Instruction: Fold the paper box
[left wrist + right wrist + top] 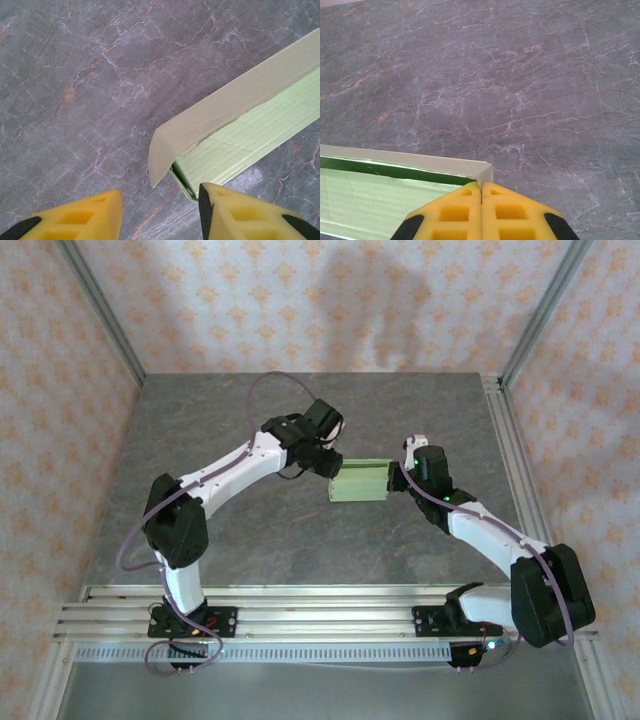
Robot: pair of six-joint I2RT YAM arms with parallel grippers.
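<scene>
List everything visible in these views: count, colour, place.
paper box: one, pale green, mid-table between the two grippers
table: one, grey marbled, under everything
aluminium rails: one set, silver, along the near table edge, carrying the arm bases
patterned walls: pale pink with orange motifs, on three sides
frame posts: two, silver, rising from the far corners
left arm: one, white and black, reaching to the box's left end
right arm: one, white and black, reaching to the box's right end
left gripper: one, yellow fingers, open, at the box's end
right gripper: one, yellow fingers, shut, at the box's corner
</scene>
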